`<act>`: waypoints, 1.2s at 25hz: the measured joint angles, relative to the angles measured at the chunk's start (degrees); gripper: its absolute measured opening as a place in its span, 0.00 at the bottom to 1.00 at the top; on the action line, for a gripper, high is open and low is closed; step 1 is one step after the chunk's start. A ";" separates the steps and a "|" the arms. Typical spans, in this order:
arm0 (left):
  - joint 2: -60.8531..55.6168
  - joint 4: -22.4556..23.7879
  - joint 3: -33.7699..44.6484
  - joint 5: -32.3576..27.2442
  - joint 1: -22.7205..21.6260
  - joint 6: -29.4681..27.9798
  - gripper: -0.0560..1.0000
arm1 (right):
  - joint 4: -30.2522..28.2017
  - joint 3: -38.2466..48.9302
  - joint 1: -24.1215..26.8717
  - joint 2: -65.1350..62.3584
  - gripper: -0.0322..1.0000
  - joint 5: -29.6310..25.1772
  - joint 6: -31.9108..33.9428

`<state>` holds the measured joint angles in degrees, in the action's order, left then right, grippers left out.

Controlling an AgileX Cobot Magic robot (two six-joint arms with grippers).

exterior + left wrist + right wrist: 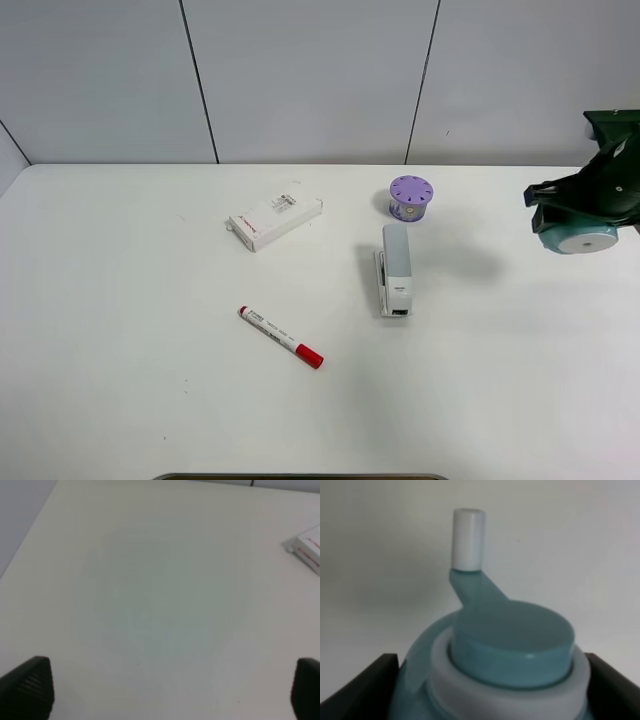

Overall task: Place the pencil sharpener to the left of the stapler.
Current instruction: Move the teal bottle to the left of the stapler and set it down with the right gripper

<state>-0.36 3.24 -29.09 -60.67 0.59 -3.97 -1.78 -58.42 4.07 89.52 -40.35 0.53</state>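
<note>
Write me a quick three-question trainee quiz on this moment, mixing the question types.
1. True or false: the right pincer grips the teal rounded plastic pencil sharpener, which the high view shows to the right of the long grey-and-white stapler.
2. Which item lies nearest the stapler? A. small purple dotted cylinder B. flat white box C. red-capped white marker
3. Fill in: the left pincer is ___, with only bare table between its tips.
Key: 1 true; 2 A; 3 open.
</note>
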 joint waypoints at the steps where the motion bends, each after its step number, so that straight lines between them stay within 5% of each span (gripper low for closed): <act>1: 0.00 0.00 0.00 0.00 0.00 0.00 0.95 | 0.00 0.00 0.00 -0.74 0.69 -0.56 0.93; 16: 0.00 0.00 0.00 0.00 0.00 0.00 0.95 | 2.59 -8.32 -14.96 -2.76 0.69 -4.46 10.95; 30: 0.00 0.00 0.00 0.00 0.00 0.00 0.95 | 3.40 -23.40 -28.62 12.36 0.69 -8.58 17.70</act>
<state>-0.36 3.24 -29.09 -60.67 0.59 -3.97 1.63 -81.82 -24.55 101.88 -48.93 18.24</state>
